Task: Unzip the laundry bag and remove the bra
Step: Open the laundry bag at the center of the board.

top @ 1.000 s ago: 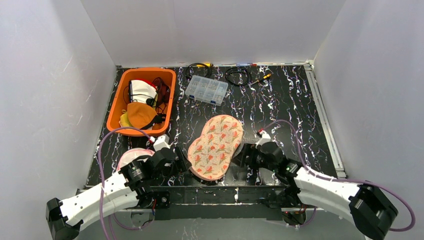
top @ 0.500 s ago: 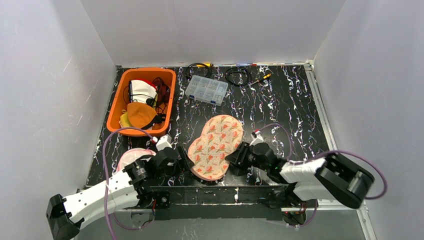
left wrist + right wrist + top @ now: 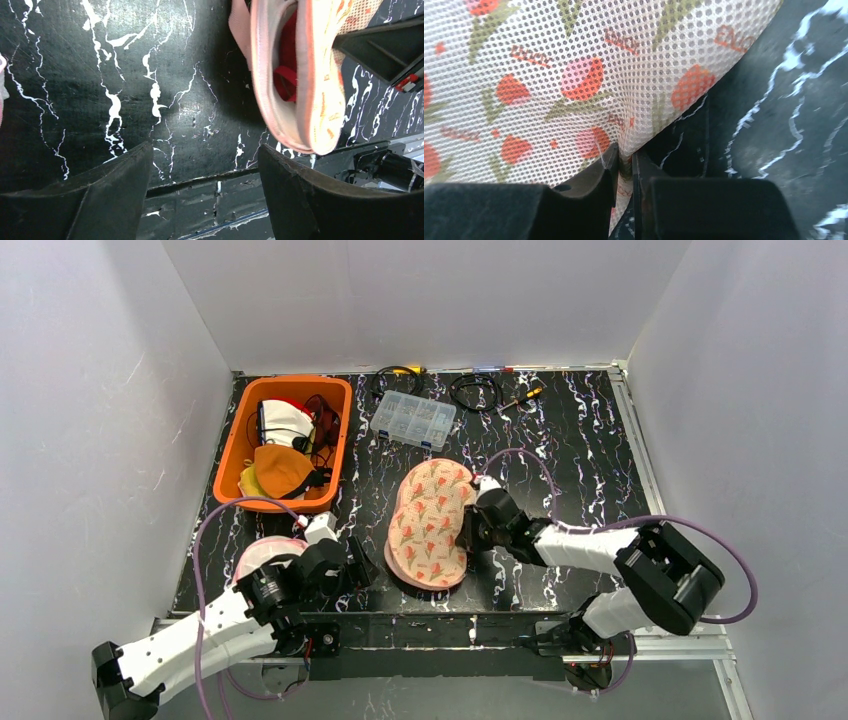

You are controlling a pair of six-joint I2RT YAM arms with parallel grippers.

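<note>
My left gripper (image 3: pixel 202 162) sits just left of the laundry bag (image 3: pixel 430 525). Its jaws stand wide apart and it holds nothing. The bag is on the black table (image 3: pixel 570 440), with its printed side up. The bag's left edge gapes open toward that gripper. Inside the gap I can see something red, and I think it is the bra (image 3: pixel 286 65). On the bag's right edge, my right gripper (image 3: pixel 624 160) is nearly closed and pinches a fold of the mesh. To do this well, I think I should hold that edge tight and high, so the gap faces left. Then my left gripper can slide in and grab only the red cloth. If it pinches the mesh too, the bag may come along.
</note>
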